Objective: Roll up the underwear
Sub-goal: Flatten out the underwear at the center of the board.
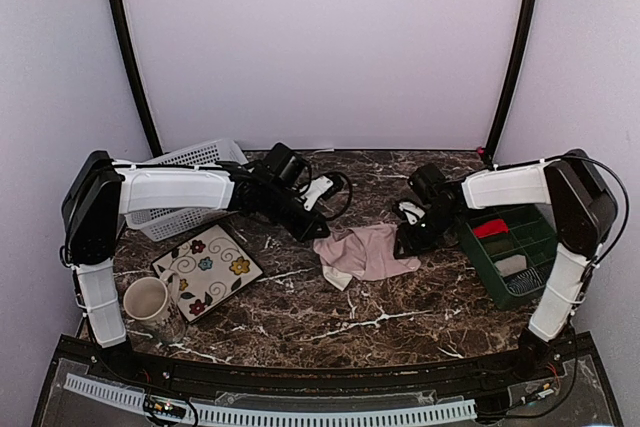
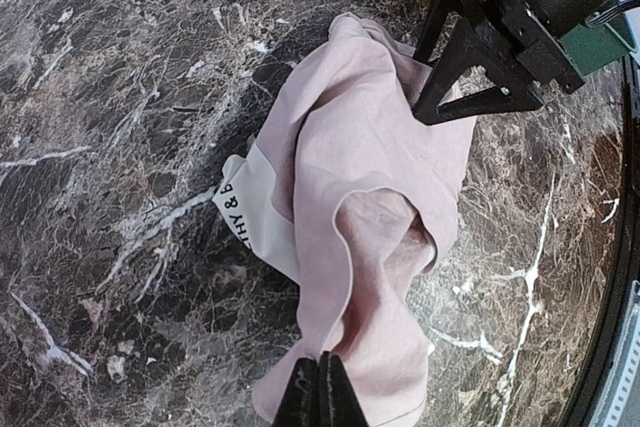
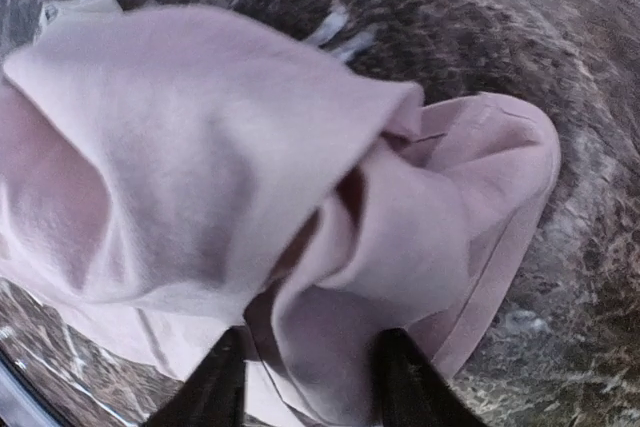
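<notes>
Near left corner: a cream mug is standing upright on the bench, just beside a square flowered plate lying flat; nothing is showing on the plate. The mug's inside cannot be made out.

Mid bench, between the two arms: the pink underwear is lying crumpled and unrolled. Its cream waistband, with black lettering, is peeking out at the left side of the heap.

The left gripper is sitting closed, fingers pressed together, at the hem of the pink cloth; whether any fabric is caught there cannot be told. The right gripper is resting on the opposite side of the heap, its jaws standing apart and straddling a raised fold.

Right side: a green divided bin is sitting by the right arm. A red roll is occupying a far compartment and a grey-white roll a nearer one. Contents of the nearest compartment are unclear.

Far left: a white slotted basket is lying tilted under the left arm, which is hiding most of its inside.
</notes>
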You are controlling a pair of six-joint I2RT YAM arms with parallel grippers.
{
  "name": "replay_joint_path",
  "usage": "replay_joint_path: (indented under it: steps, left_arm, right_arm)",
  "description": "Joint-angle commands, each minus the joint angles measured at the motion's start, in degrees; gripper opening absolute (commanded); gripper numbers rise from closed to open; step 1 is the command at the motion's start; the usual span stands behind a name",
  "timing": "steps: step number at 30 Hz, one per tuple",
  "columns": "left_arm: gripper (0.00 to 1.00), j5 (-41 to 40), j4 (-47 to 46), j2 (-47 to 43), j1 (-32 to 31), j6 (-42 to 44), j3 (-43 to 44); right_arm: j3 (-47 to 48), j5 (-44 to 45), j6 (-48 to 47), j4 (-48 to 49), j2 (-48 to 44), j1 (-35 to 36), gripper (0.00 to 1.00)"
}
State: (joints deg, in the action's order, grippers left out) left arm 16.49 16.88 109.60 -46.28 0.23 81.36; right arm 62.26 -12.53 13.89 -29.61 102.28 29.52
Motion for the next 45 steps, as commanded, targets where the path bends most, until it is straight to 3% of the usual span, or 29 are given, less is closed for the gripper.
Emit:
replay_joint_path:
  steps: [1,2,4,11,15,19,20,21,22,23,24,25,26,29,32,37,41,45]
  left_arm:
    - [0.00,-2.05,2.01,-1.41,-0.12,1.46,0.41]
    - [0.00,-3.08,2.50,-1.41,-0.05,1.86,1.35]
    - [0.00,-4.44,3.51,-1.45,0.41,2.43,3.41]
    - [0.00,-11.62,6.79,-4.59,0.93,9.03,9.92]
    - [0.00,-7.89,9.14,-8.47,0.29,12.52,9.64]
    - [0.01,-4.02,8.96,-14.08,-2.93,15.12,0.63]
    - [0.09,-2.76,9.51,-14.97,-3.64,15.18,-1.97]
    - [0.25,-1.49,10.51,-15.48,-3.96,14.77,-3.89]
    - [0.44,-0.89,12.02,-15.67,-3.99,13.96,-5.44]
    - [0.63,-1.17,13.05,-15.87,-3.99,12.95,-6.89]
    - [0.72,-1.45,13.20,-16.42,-3.99,12.33,-8.50]
    - [0.79,-2.05,12.68,-17.12,-3.99,12.13,-10.53]
    - [0.81,-3.17,11.63,-18.02,-3.93,11.79,-12.23]
    - [0.83,-5.30,9.46,-18.96,-3.35,10.51,-14.34]
    - [0.81,-7.88,8.56,-15.91,-1.62,6.46,-12.86]
    - [0.70,-10.31,11.37,-7.29,1.00,-1.60,-5.90]
    - [0.61,-9.28,9.03,-3.00,1.90,-5.00,-2.36]
    - [0.54,-12.18,10.91,3.70,2.28,-6.08,3.69]
  right_arm:
    - [3.19,3.79,-1.54,-1.82,1.01,0.80,0.22]
    - [5.15,5.16,-2.29,-3.29,0.63,0.68,0.09]
    - [9.94,6.95,-3.30,-7.33,-0.92,0.33,0.00]
    - [17.83,1.06,-0.81,-14.02,-10.31,-0.36,0.00]
    - [11.54,-7.53,3.41,-14.58,-18.37,0.85,0.00]
    - [-1.38,-13.83,5.51,-16.93,-25.71,5.60,0.00]
    - [-6.71,-16.47,6.03,-16.89,-27.18,6.84,0.00]
    - [-10.30,-17.66,6.58,-16.88,-28.07,7.82,0.16]
    - [-12.69,-17.55,6.57,-17.74,-28.52,8.47,0.40]
    - [-13.84,-16.80,6.40,-18.33,-28.92,8.68,0.58]
    - [-14.04,-15.76,6.21,-19.17,-29.44,8.71,0.82]
    - [-13.44,-14.38,6.18,-19.24,-30.35,8.60,0.97]
    - [-12.49,-13.07,6.23,-18.73,-30.78,8.32,0.99]
    - [-10.09,-13.05,6.97,-14.53,-29.77,5.73,0.98]
    - [-8.08,-10.29,6.76,-11.06,-25.91,4.32,0.86]
    - [-4.90,-2.49,6.36,-4.99,-18.30,2.21,0.63]
    - [-1.48,2.36,5.53,-3.76,-11.85,0.41,0.52]
    - [-0.13,2.80,5.01,-3.00,-7.77,0.17,0.49]
